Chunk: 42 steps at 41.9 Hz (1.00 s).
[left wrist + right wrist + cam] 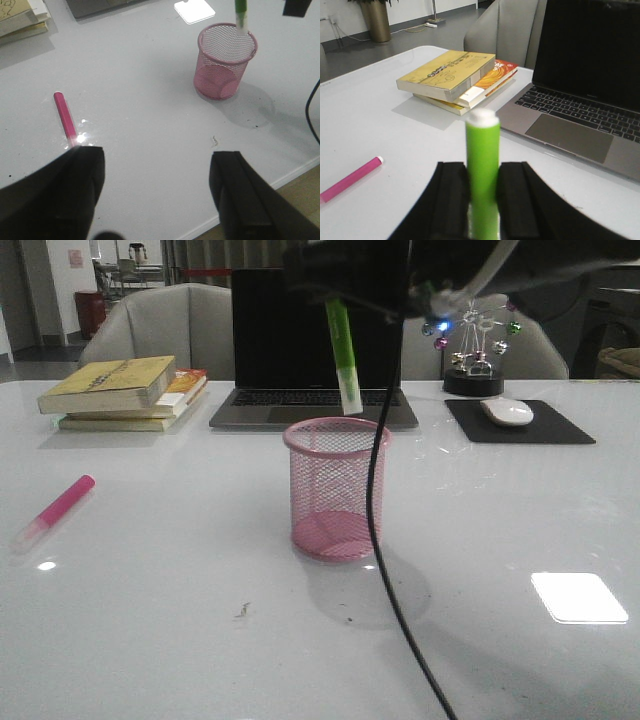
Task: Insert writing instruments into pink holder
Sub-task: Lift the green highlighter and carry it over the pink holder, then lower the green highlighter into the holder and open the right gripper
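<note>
The pink holder stands upright mid-table and holds nothing that I can see. A lime green marker hangs nearly upright, pale cap end down, just above the holder's far rim. My right gripper is shut on its green barrel; in the front view that arm is a dark mass at the top. The magenta pink marker lies flat on the table at the left. My left gripper hovers wide open over the near table edge, the pink marker's pale end beside one finger.
An open laptop stands behind the holder. Stacked books lie at the back left. A mouse on a black pad and a metal desk ornament are at the back right. A black cable hangs in front of the holder.
</note>
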### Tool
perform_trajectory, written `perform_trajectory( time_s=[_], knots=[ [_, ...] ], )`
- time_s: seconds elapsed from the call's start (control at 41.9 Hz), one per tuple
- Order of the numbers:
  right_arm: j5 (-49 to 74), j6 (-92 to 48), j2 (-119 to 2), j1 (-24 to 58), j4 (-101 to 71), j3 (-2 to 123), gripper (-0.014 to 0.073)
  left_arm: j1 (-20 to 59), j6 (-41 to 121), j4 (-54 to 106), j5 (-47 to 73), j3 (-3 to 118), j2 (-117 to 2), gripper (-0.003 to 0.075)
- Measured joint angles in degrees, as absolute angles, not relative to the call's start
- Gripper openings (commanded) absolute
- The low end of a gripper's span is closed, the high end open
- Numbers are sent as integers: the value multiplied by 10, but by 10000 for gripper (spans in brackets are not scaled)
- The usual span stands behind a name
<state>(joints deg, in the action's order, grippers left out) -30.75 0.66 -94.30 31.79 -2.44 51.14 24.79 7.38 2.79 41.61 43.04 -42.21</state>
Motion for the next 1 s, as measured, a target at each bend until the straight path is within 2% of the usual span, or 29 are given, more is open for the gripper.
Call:
perform_trajectory(
  time_s=[0.119,0.191,0.358,0.406,0.549,0.716,1.002],
  knots=[
    [-341,7,-991,318,-24,511,178,248,74,28,416,430,-422,505],
    [-352,7,-1016,318,-23,511,213,248,74,28,416,430,-422,505],
    [-356,7,-1033,318,-23,511,444,248,74,28,415,430,-422,505],
    [-360,7,-1033,318,-23,511,479,248,74,28,415,430,-422,505],
    [-352,7,-1016,318,-23,511,484,248,74,28,415,430,-422,505],
    [-299,7,-930,318,-23,511,484,248,74,28,415,430,-422,505],
    [-32,7,-698,318,0,511,477,248,74,28,415,430,-422,505]
  ],
)
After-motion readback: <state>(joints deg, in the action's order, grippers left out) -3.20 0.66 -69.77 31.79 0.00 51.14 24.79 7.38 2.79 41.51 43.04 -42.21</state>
